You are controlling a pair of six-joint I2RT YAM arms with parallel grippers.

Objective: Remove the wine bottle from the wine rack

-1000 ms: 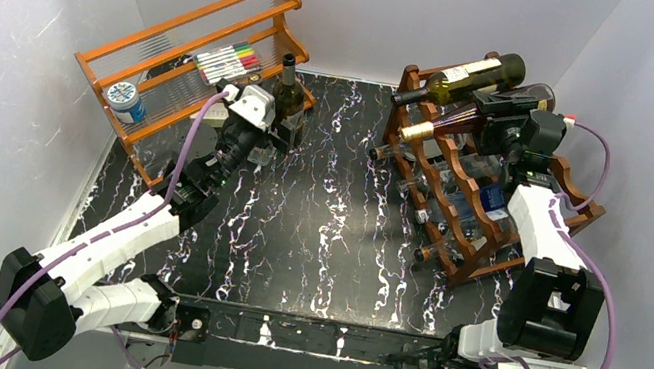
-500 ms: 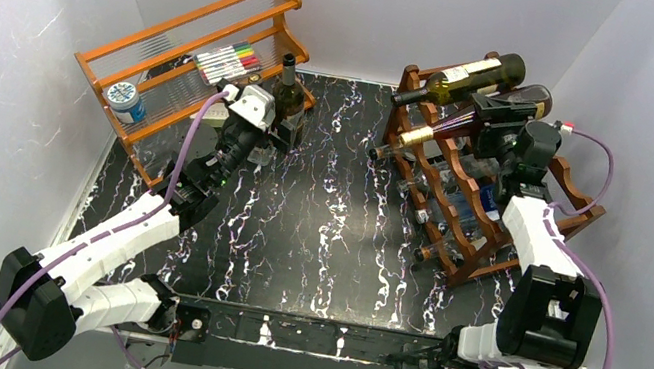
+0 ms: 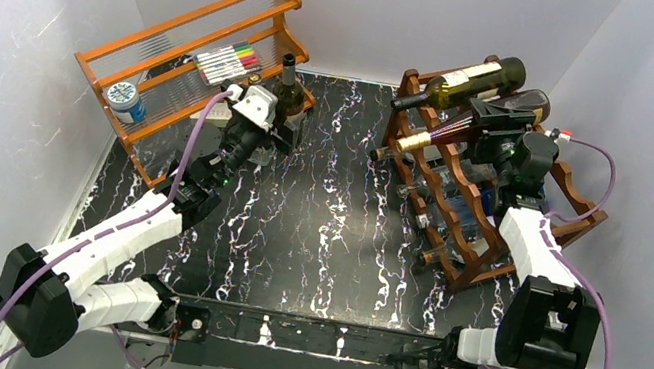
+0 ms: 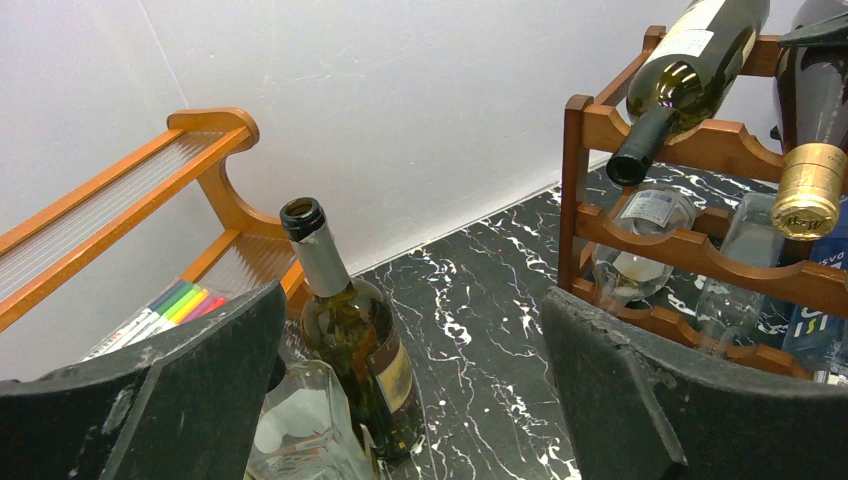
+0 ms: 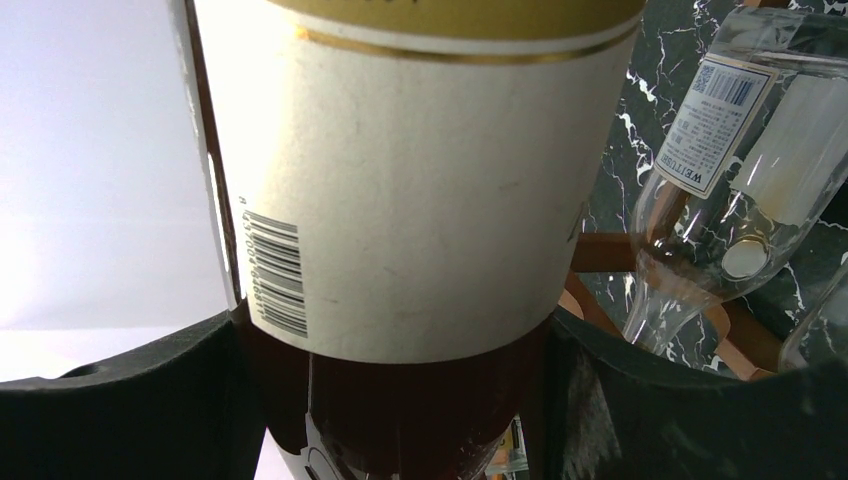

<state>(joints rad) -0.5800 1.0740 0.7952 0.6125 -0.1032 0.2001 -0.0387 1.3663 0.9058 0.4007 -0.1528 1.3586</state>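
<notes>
while the right gripper [image 5: 395,400] has its jaws clamped on the fat body of the wine bottle [image 5: 400,180], that bottle lies across the top tier of the wine rack [image 3: 475,261], gold-foiled neck pointing out toward the middle of the table. the pads sit flush against both flanks, so i'd call that a real grip. over on the other side the left gripper [image 4: 410,340] hangs wide open with nothing in it, near the upright green bottle [image 4: 355,340] beside the orange rack [image 4: 215,125].

now, the dangers. the hold is high on the bottle's body, with the heavy base end sticking out behind. if the arm lifts fast, i reckon the bottle could pivot or slide through the pads. the scalloped rail could catch the neck on the way out and drag the whole rack along. the second bottle [image 3: 464,75] lies just beside on the same tier, and a sideways swing could knock it rolling. clear glass bottles [image 5: 715,130] lie underneath, so a drop would land on glass.

as for print, the wine bottle's pale label carries a barcode [image 5: 275,270] on its left edge, digits too small to read, and a gold band above. the clear bottle's small label shows a barcode and a word starting "weiti", with the rest unreadable. the coloured markers [image 4: 165,310] in the orange rack show no legible text.
</notes>
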